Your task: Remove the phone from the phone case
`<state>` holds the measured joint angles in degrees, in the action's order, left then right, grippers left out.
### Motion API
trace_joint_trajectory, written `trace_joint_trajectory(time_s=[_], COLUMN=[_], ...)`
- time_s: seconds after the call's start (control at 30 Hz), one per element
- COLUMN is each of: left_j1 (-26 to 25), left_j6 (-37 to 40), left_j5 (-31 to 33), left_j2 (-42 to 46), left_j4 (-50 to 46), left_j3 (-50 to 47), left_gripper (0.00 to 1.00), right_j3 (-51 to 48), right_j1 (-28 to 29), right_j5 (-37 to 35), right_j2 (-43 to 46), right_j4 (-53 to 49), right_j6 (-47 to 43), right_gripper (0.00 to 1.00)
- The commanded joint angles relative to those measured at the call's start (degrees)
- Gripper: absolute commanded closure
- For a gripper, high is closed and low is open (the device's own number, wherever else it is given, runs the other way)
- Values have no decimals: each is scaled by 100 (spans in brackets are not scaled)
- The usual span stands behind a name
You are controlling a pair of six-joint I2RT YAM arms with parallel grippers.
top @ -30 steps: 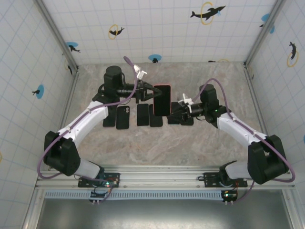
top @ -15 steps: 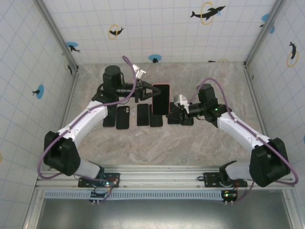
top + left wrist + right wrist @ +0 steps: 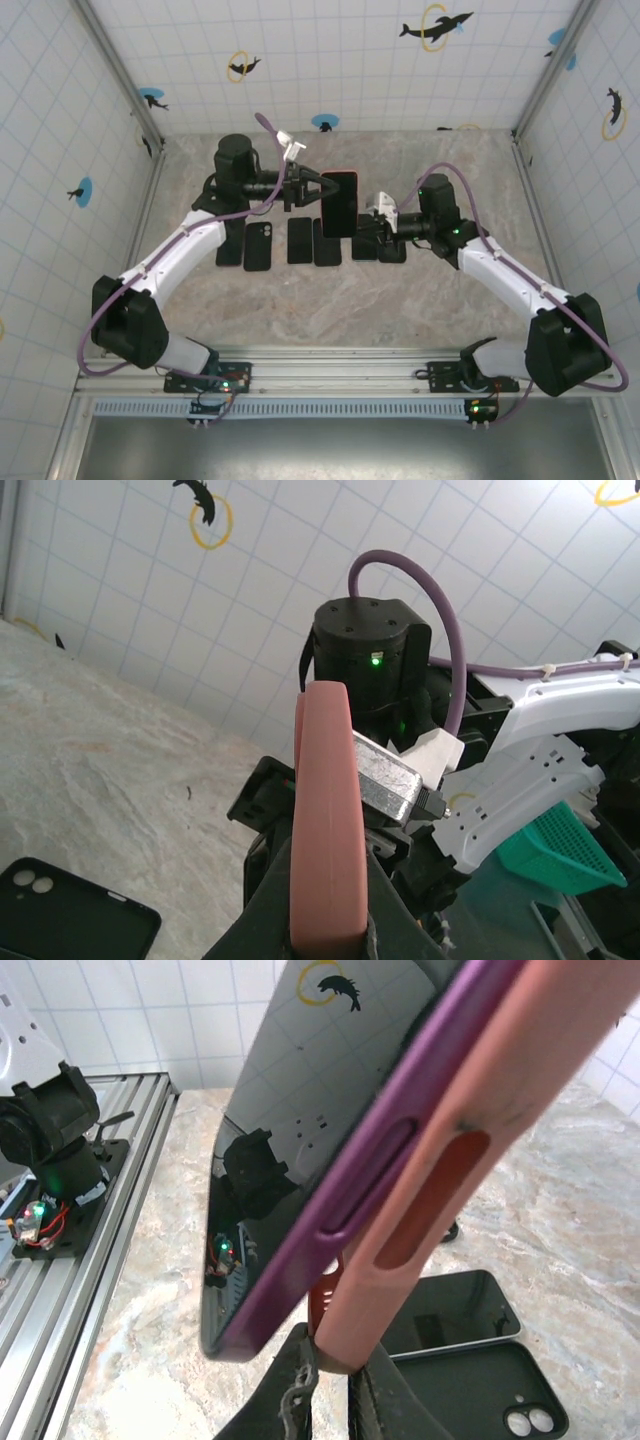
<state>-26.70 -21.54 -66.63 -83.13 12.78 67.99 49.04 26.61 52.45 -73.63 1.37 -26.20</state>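
Since a second ago the right gripper (image 3: 335, 1365) has rolled and crept in; its jaws pinch the lower edge of the salmon phone case (image 3: 470, 1090). The left gripper (image 3: 328, 942) is clamped on the opposite edge, above the spare black cases (image 3: 300, 242). The purple-rimmed phone (image 3: 285, 1140) seems lifted at one corner. The case likely flexes; the phone is rigid, slick and breakable, so peel at the lip.

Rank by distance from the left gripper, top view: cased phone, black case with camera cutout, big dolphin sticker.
1. cased phone, in the left gripper itself.
2. black case with camera cutout, on the table, lower left.
3. big dolphin sticker, far upper right.
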Motion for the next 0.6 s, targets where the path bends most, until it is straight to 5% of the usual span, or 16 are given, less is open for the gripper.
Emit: trace_joint_trajectory(time_s=[0.0, 0.4, 0.57], left_j1=[-138, -142, -134], left_j6=[-339, -728, -1708], left_j5=[-74, 670, 1581], left_j2=[-78, -58, 23], left_j4=[215, 507, 1274], left_j3=[110, 36, -266], left_gripper=[100, 100, 100], right_j3=[-184, -765, -1010], right_j1=[2, -46, -68], right_j5=[246, 565, 313], right_j2=[318, 305, 244], right_j4=[1467, 3167, 4070], right_j6=[584, 2398, 3876], right_gripper=[80, 70, 67])
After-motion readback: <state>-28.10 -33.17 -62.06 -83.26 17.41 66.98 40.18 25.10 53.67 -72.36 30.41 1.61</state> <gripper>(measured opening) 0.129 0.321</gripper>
